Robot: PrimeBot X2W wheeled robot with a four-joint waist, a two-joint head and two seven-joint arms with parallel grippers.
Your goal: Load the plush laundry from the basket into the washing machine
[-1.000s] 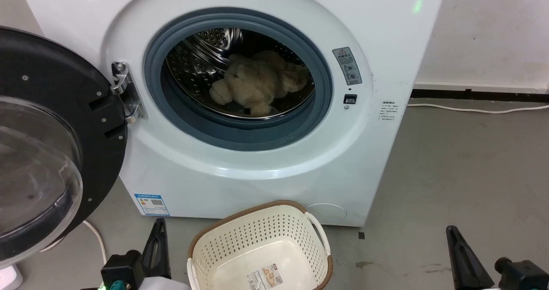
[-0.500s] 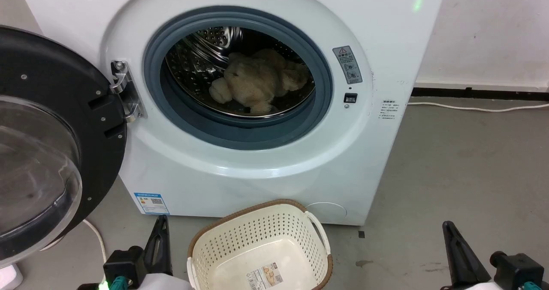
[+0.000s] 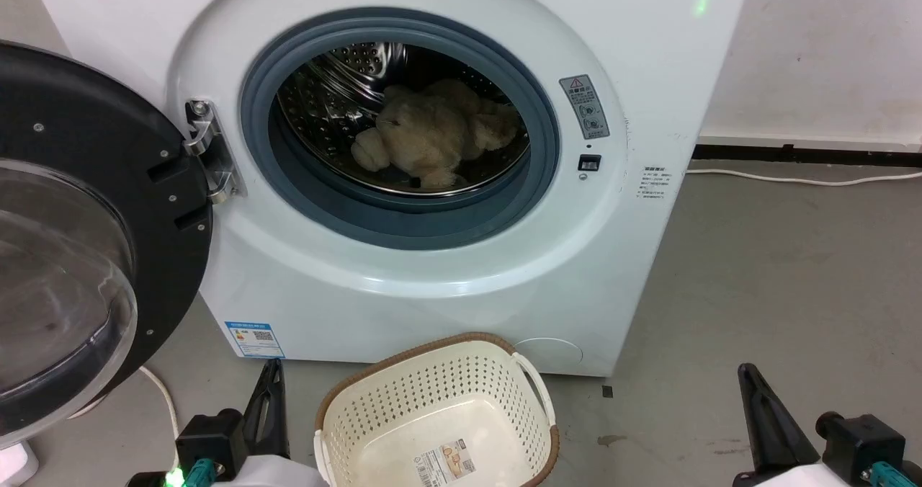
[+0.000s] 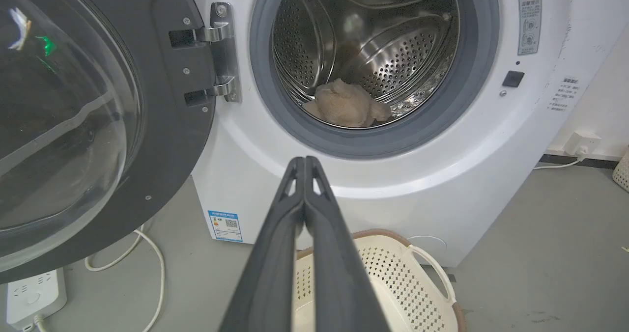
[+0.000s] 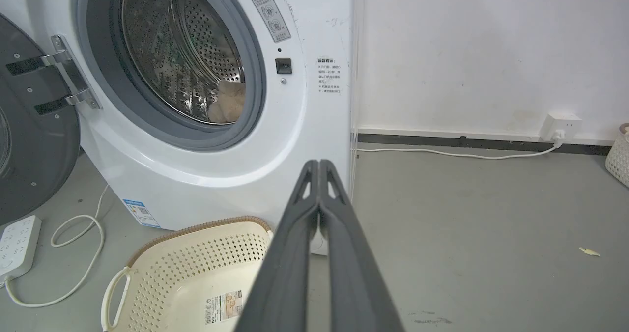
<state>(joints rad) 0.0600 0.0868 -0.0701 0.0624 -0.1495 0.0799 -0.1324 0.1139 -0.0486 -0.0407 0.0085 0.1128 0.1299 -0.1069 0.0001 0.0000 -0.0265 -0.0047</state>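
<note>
**Drum mouth clear, door blocks the left**

The washing machine's round opening stands unblocked from the front. The plush laundry lies low in the drum, so the upper part is free. The door hangs wide open on its hinge and walls off the left side. Just below the opening, the basket sits on the floor before the machine. To the right, bare grey floor runs to the wall, with a white cable along the skirting. A power strip lies under the door.

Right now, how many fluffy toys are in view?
1. The plush toy lies in the drum of the washing machine; the basket holds none. More could hide deeper in the drum.
</note>
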